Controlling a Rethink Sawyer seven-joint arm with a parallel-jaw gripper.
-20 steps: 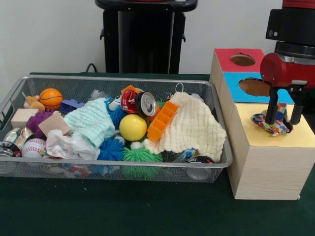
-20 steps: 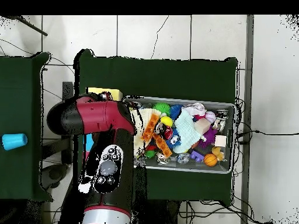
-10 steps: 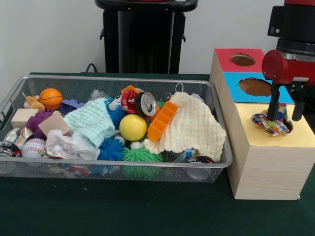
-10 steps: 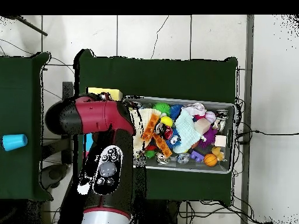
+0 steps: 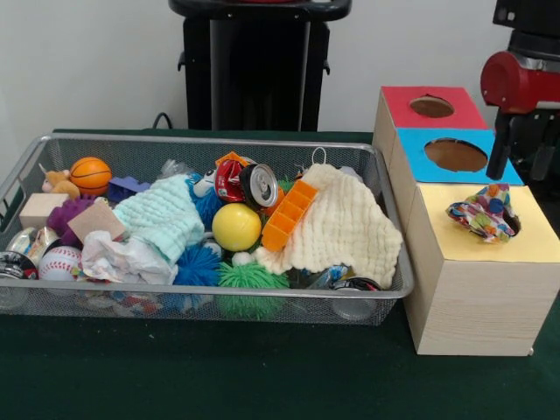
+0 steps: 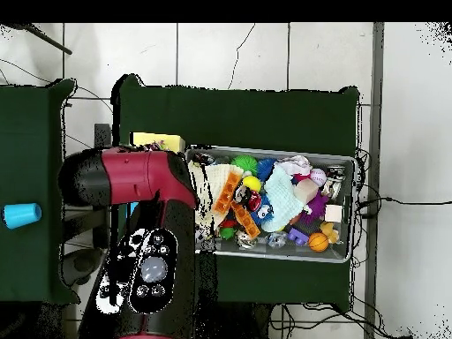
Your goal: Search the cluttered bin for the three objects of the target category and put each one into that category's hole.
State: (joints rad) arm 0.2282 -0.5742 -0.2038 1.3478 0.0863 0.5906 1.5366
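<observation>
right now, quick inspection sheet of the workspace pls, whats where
surface: dark green table cover, bare in front of the bin.
job's things: wire mesh bin full of mixed items; wooden sorting box with red, blue and yellow tops; a multicoloured cloth sits bunched on the yellow section, not fully in.
clutter: cream knit cloth, mint cloth, yellow ball, orange block, soda can, baseball, mini basketball.
hand: hand above the box, clear of the multicoloured cloth, fingers apart, empty.
cables: black cable behind the bin.
surroundings: white wall, black stand.
</observation>
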